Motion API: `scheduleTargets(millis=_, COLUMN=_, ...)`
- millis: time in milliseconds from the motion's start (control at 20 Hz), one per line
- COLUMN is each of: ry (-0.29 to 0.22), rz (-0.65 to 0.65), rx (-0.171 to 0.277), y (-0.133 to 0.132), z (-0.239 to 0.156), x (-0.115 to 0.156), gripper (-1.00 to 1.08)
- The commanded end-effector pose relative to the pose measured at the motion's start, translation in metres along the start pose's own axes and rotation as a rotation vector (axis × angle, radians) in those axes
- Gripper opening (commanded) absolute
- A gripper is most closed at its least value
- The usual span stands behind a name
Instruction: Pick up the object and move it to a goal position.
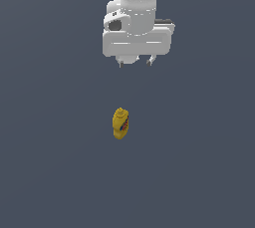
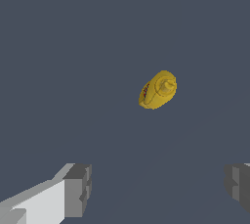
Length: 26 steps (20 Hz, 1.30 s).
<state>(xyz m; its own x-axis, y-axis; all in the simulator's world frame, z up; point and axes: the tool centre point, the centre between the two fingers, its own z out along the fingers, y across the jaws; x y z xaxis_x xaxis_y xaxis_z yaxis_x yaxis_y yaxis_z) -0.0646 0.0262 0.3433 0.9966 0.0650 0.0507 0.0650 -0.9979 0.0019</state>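
My end effector (image 1: 135, 62) hangs high over the table (image 1: 45, 172), its two fingers spread wide with nothing between them — in the wrist view one pad (image 2: 78, 190) and its partner sit far apart at the frame's edges. From the fingertips in the exterior view, the mustard bottle (image 1: 120, 123) lies toward six o'clock, well apart and well below, standing upright on the bare surface with its nozzle cap (image 2: 168, 85) pointing up at the wrist camera.

I judge it light, a small plastic squeeze bottle, so weight is no worry — but the walls will likely give under pressure and the smooth skin may slip. It looks narrower than my open span. I would close on the body below the shoulder, across the flatter labelled faces, not on the tapering cap, and squeeze only firmly enough to hold.
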Motion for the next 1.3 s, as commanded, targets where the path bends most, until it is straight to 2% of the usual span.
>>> scheduleTargets(millis=0, ry=0.000, rz=0.000, rx=0.000, y=0.000, z=0.000, x=0.000, gripper=1.00)
scheduleTargets(millis=400, ry=0.024, rz=-0.051, rx=-0.021, y=-0.017, z=-0.014, x=0.007, gripper=1.00)
scheduleTargets(millis=650, ry=0.025, rz=-0.052, rx=-0.022, y=-0.018, z=-0.014, x=0.007, gripper=1.00)
scheduleTargets(millis=950, ry=0.018, rz=0.002, rx=-0.017, y=-0.012, z=-0.004, x=0.015, gripper=1.00)
scheduleTargets(millis=1250, ry=0.005, rz=0.120, rx=-0.008, y=0.001, z=0.020, x=0.030, gripper=1.00)
